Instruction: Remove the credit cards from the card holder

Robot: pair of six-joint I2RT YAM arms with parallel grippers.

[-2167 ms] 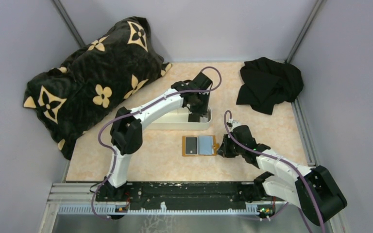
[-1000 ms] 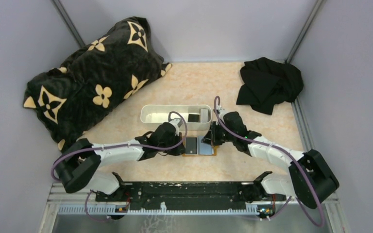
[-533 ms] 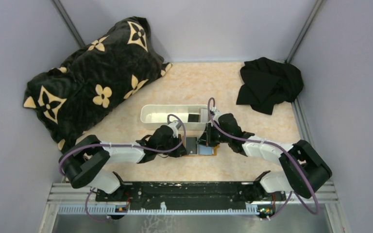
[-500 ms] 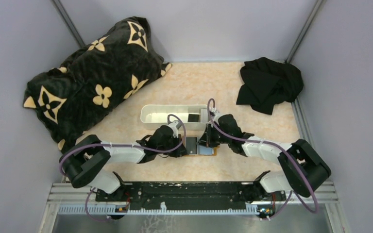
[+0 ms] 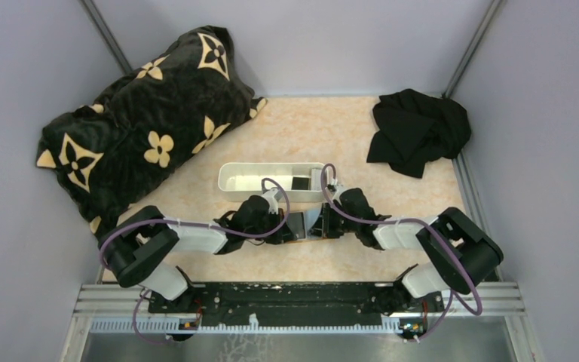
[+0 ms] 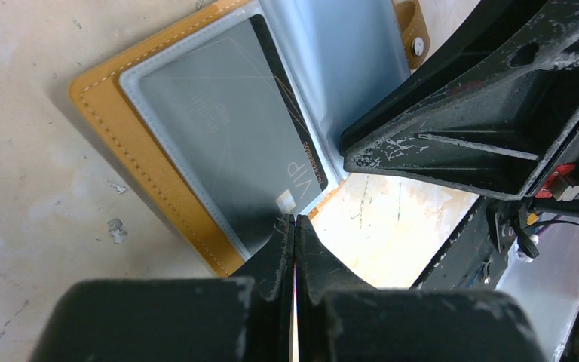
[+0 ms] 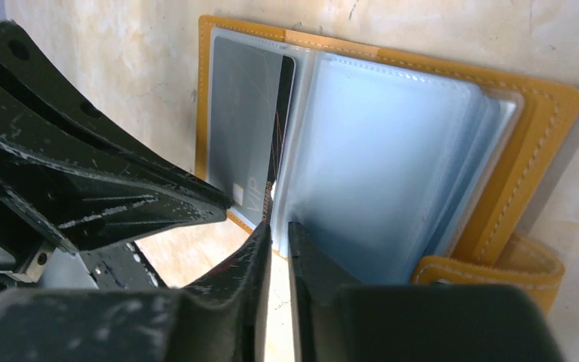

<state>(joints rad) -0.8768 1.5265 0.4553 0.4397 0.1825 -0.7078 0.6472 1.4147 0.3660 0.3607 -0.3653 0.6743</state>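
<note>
Card holder point(image 7: 392, 151) open, credit card point(image 6: 226, 143) sleeved. Left end effector point(image 6: 294, 226) clenched at card's edge; right end effector point(image 7: 277, 230) barely parted.

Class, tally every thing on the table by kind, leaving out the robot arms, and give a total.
card holder: 1
white tray: 1
credit cards: 3 (one in the card holder, a black one and a grey one in the white tray)
black cloth: 1
patterned cushion: 1
Total: 7
</note>
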